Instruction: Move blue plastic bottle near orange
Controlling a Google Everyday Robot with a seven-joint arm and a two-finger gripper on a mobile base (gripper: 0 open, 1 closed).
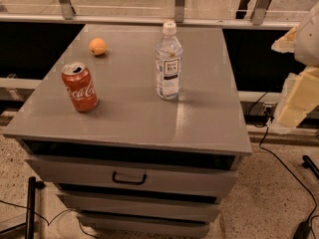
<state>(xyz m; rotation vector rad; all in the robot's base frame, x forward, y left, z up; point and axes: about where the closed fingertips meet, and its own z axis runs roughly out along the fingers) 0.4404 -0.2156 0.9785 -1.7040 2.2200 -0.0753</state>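
The blue plastic bottle (168, 62) is a clear bottle with a white cap and a white label. It stands upright in the middle of the grey cabinet top (199, 113). The orange (97, 47) lies at the far left of the top, well apart from the bottle. My gripper (295, 101), cream-coloured, hangs at the right edge of the view, beyond the cabinet's right side. It is off to the right of the bottle and holds nothing.
A red Coca-Cola can (79, 87) stands upright near the front left of the top. The cabinet has drawers with a dark handle (129, 179). A black cable (284, 168) runs on the floor at the right. A metal railing (179, 1) runs behind.
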